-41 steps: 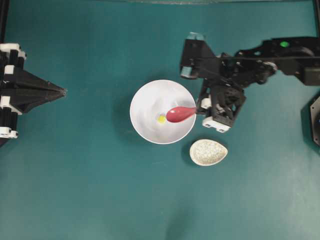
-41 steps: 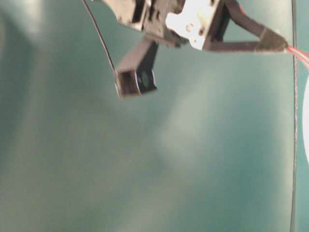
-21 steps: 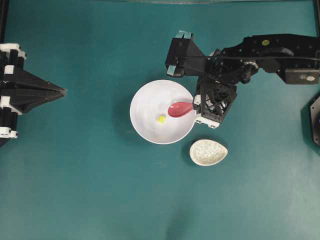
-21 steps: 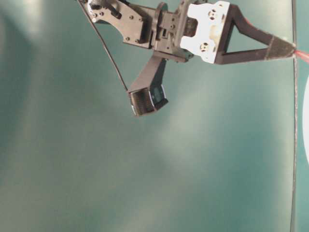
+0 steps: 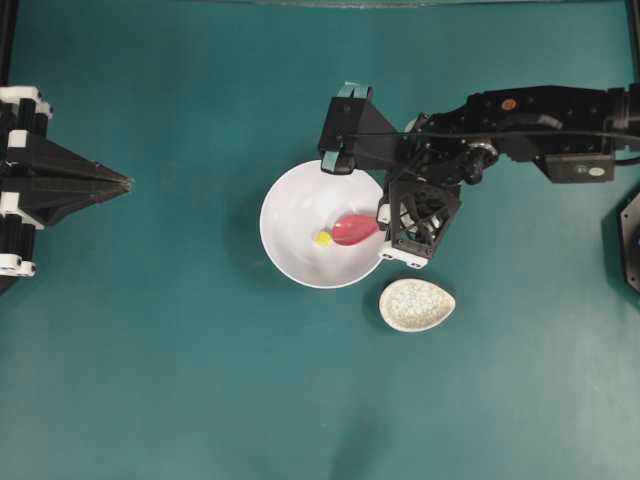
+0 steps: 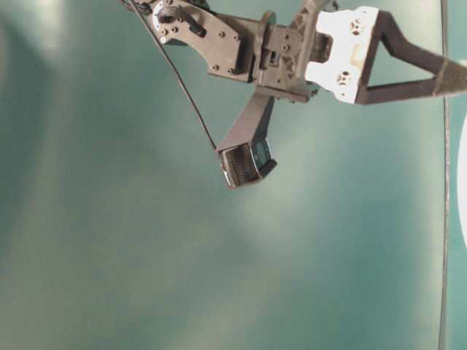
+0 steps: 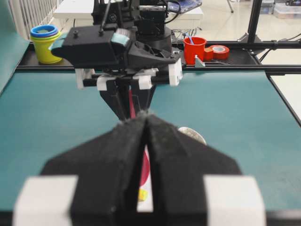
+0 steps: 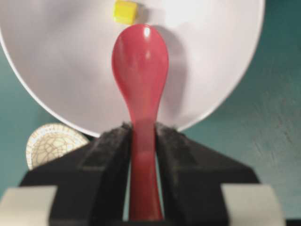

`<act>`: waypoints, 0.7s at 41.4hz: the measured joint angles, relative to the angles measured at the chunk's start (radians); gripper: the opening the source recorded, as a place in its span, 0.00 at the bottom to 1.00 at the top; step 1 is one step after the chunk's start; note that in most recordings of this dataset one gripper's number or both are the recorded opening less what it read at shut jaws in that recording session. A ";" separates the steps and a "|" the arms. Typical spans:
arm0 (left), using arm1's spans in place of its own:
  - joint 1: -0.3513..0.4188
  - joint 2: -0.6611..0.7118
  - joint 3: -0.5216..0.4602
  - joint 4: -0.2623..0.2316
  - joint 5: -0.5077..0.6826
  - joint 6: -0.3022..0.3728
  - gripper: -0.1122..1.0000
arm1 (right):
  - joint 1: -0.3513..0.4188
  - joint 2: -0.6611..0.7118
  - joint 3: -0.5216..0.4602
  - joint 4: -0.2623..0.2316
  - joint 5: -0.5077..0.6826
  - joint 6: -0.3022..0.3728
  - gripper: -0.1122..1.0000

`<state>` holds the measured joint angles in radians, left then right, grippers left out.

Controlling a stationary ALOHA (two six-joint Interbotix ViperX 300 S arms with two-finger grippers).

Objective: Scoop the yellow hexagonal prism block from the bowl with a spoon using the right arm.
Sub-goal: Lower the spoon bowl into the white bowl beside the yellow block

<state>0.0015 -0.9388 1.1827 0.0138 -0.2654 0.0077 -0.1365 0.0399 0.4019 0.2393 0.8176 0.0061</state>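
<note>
- Now my right gripper (image 8: 141, 155) pinches the spoon (image 8: 140, 80); left gripper (image 7: 146, 123) pressed together.
- Yellow hexagonal prism block (image 8: 125, 12) sits at the scoop's twelve o'clock inside the bowl (image 8: 56, 70).
- I'd slide under it low and slow.

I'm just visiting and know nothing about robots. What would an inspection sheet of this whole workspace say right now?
Surface: teal table, no spills seen.
Job's things: tiny yellow block lies in the large white bowl; glossy pink-red spoon has its scoop over the bowl, tip just short of the block.
Clutter: small speckled beige oval dish beside the bowl.
Grippers: right gripper is shut on the spoon's handle; left gripper is shut, empty, away from the bowl.
Cables: thin black cable along the right arm.
Surroundings: red cup, tape roll, stacked yellow cups beyond the table.
</note>
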 measured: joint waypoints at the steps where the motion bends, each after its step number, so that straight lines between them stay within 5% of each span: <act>1: 0.000 0.002 0.000 0.000 0.000 0.000 0.10 | 0.002 0.003 0.000 0.000 -0.003 0.000 0.30; 29: 0.000 0.000 0.000 0.000 0.002 0.000 0.10 | 0.011 0.072 -0.038 -0.002 -0.120 -0.008 0.30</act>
<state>0.0015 -0.9388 1.1827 0.0138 -0.2638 0.0077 -0.1258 0.1120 0.3636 0.2378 0.6980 -0.0015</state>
